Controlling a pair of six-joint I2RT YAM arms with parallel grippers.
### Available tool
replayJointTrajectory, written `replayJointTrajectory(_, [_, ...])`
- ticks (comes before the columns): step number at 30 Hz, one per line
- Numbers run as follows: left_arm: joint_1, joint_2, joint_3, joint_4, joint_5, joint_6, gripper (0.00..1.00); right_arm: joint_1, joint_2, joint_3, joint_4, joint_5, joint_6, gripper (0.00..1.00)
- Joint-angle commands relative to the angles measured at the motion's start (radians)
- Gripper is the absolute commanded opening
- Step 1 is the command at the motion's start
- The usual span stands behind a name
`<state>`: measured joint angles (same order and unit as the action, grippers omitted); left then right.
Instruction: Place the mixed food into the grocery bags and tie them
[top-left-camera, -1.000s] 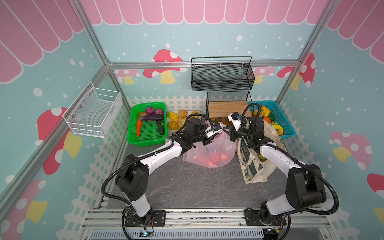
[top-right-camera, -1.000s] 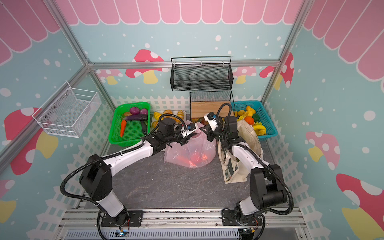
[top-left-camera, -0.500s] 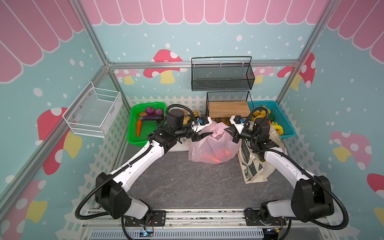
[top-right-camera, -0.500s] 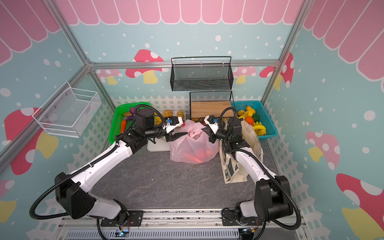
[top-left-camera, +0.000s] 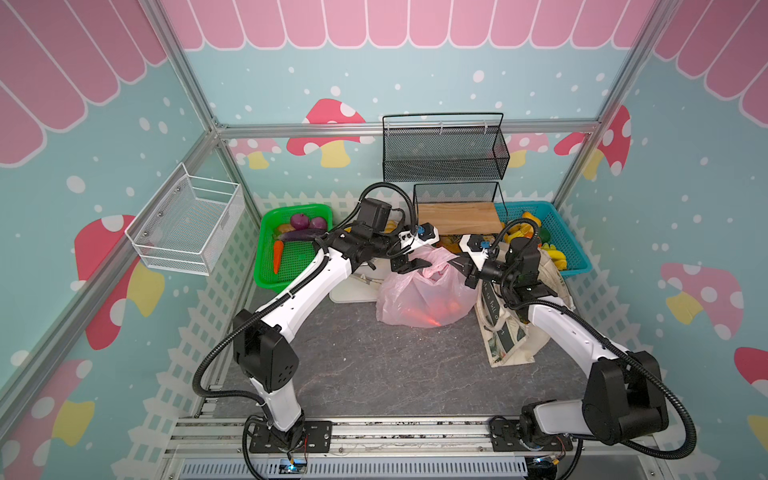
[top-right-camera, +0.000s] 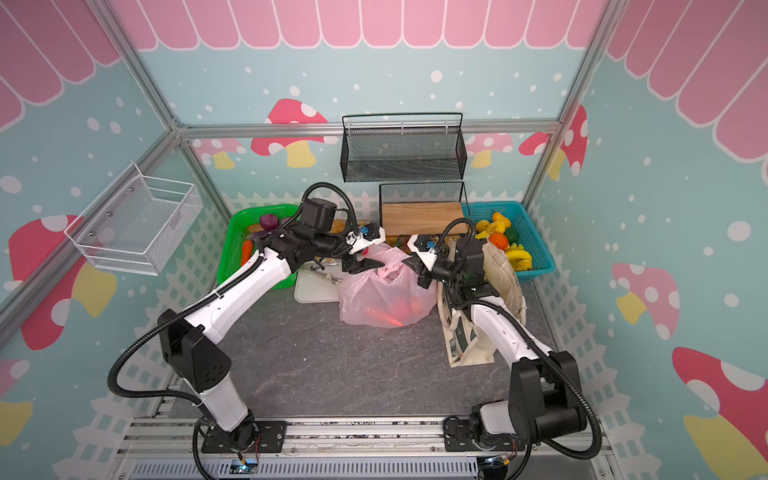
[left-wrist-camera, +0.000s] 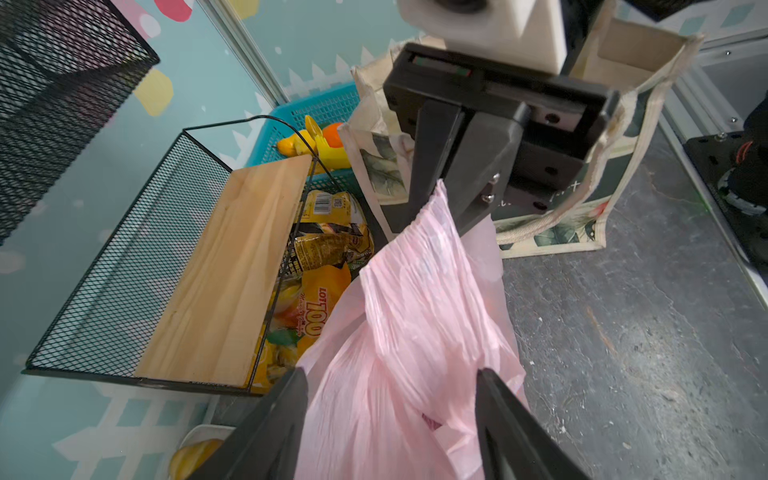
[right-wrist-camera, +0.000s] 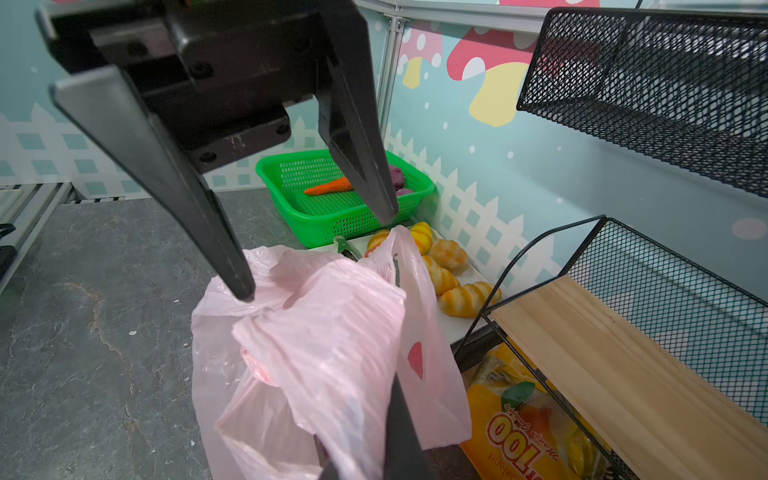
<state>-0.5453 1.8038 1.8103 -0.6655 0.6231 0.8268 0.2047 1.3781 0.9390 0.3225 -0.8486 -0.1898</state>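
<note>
pink bag (top-left-camera: 424, 295) pinched by r gripper (left-wrist-camera: 440, 203), l gripper (right-wrist-camera: 316, 257) fingers (right-wrist-camera: 199, 216) apart; snack pkt (left-wrist-camera: 316, 307) reads "100".

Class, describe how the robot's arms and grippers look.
The left arm and right arm have white shells, black joints and black ribbed cables. The left gripper and right gripper have black tapered fingers on white mounts with blue parts.

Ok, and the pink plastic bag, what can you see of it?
Thin, translucent, crinkled film with a red print, the pink plastic bag sits bulging on the grey tabletop beside the canvas tote, red-orange items showing through. The right gripper is shut on one gathered handle, held taut; the open left gripper straddles the bag's top.
</note>
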Motion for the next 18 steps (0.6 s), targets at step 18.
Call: replayJointTrajectory(18, [-0.045, 0.146, 0.160, -0.119, -0.177, 0.156, 0.29, 0.005, -0.016, -0.016, 0.074, -0.075, 0.018, 0.00])
